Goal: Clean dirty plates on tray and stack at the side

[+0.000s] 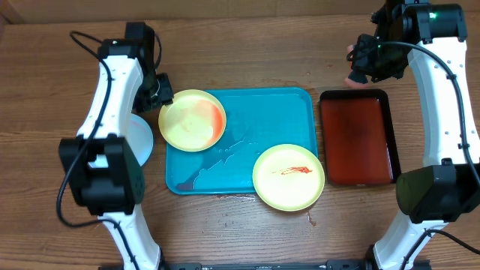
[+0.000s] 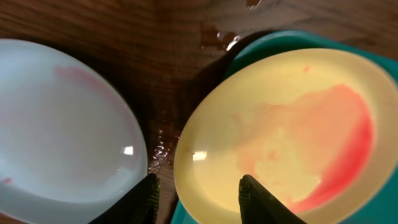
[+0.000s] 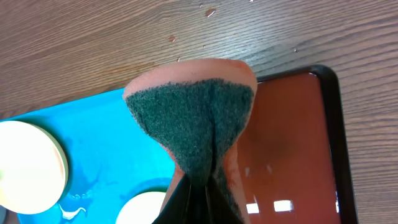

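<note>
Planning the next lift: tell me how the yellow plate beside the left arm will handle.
That yellow plate looks like thin moulded plastic, so it is probably light and stiff. It sits across the corner rim of the tray, so a push on its edge may tip it. Its glossy surface and the water nearby suggest a slippery rim.

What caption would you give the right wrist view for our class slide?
Right pincer pinching a folded, green-faced sponge, with the teal tray and dark red tray below.

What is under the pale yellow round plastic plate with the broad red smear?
The corner of the teal rectangular plastic tray; the plate also overhangs the wooden table. The rim beneath is hidden.
</note>
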